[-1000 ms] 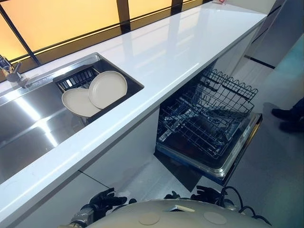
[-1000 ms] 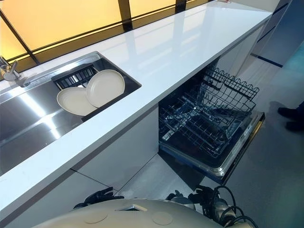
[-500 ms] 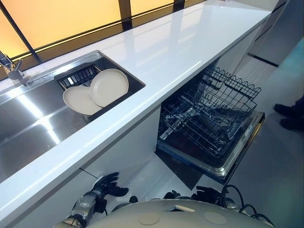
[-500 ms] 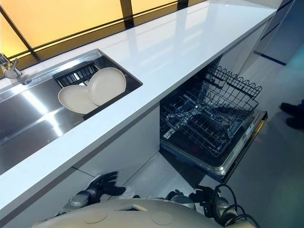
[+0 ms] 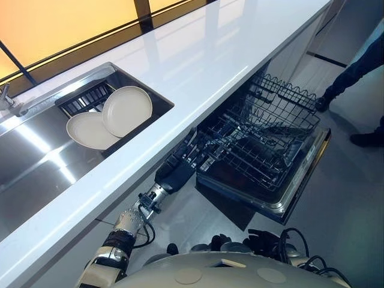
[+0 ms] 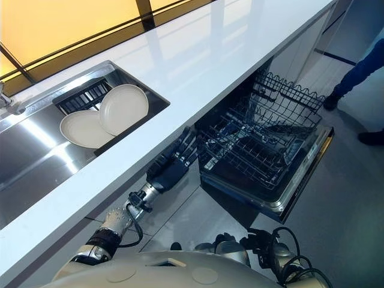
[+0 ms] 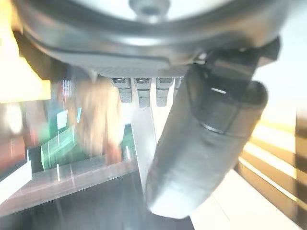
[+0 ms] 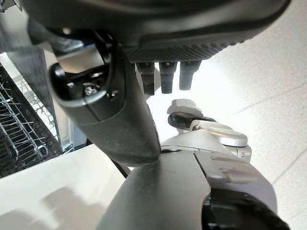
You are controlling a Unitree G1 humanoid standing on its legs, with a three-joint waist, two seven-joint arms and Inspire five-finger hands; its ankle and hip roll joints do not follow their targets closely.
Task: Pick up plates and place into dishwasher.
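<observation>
White tabletop (image 5: 198, 54) runs across your view, steel sink (image 5: 30, 156) at its left end. Two pale plates, one (image 5: 126, 110) overlapping the other (image 5: 87, 130), lean on a dark drain rack (image 5: 84, 99) in the sink. Neither is held. Dishwasher (image 5: 300, 180) stands open under the tabletop, its wire basket (image 5: 264, 144) pulled out and bare of plates. Your left hand (image 5: 174, 171) hangs below the tabletop's front edge, just beside the basket's near corner, fingers (image 5: 189, 147) straight and slightly spread, holding nothing. Your right hand (image 5: 264, 240) hangs beside your body, fingers (image 8: 168, 79) loose and empty. A person's leg (image 5: 360, 63) and shoe (image 5: 366, 139) show at far right.
</observation>
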